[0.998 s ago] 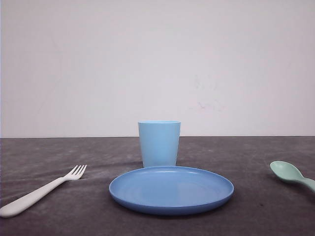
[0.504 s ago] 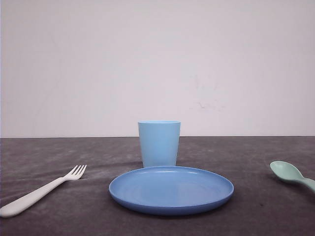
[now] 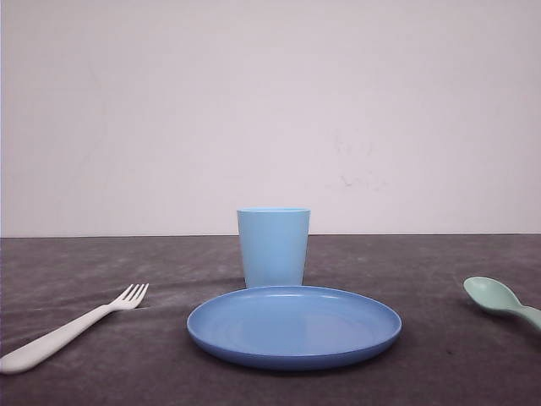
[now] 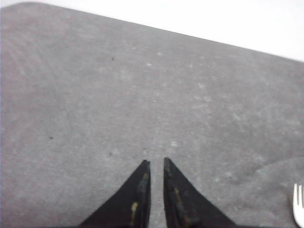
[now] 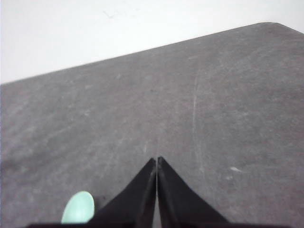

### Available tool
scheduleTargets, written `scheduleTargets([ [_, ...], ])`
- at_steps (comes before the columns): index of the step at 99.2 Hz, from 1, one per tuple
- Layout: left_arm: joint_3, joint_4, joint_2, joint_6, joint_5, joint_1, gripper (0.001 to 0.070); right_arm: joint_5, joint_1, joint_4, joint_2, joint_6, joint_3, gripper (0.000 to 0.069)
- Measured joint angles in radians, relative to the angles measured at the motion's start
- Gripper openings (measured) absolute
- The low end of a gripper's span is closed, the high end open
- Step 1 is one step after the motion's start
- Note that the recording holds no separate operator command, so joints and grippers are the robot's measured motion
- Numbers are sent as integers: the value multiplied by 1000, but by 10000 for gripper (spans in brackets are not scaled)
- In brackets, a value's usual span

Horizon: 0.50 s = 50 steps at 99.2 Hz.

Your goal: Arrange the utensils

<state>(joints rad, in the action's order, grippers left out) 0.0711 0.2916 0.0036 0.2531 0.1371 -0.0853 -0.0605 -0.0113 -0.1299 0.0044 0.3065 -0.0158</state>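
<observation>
On the left of the surface (image 3: 101, 372) lies the white fork (image 3: 72, 329), tines aimed up-right toward the plate (image 3: 294, 326); light, stiff, slick, so pinch mid-handle. Far right, the mint spoon (image 3: 500, 301) points its bowl left. Left gripper (image 4: 155, 164) nearly closed, right gripper (image 5: 156, 161) closed, both empty.

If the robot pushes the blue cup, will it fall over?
Probably it could. The blue cup stands upright, taller than wide, narrowing toward its base, so a high push may tip it. It looks like thin plastic, likely light, so a low nudge might slide it on the table.
</observation>
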Motion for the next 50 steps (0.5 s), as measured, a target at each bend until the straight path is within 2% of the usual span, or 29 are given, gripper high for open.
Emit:
scheduleTargets([
  [9, 0, 0, 0, 36, -18, 0, 24, 0, 0, 11, 0, 46, -1, 4],
  [25, 40, 55, 54, 98, -72, 0, 24, 4, 0, -95, 67, 116, -109, 4],
  [39, 203, 53, 178, 117, -90, 0, 24, 10, 0, -155, 222, 81, -311, 4],
  [50, 375, 51, 330, 99, -91, 0, 24, 8, 0, -243, 390, 18, -481, 4],
])
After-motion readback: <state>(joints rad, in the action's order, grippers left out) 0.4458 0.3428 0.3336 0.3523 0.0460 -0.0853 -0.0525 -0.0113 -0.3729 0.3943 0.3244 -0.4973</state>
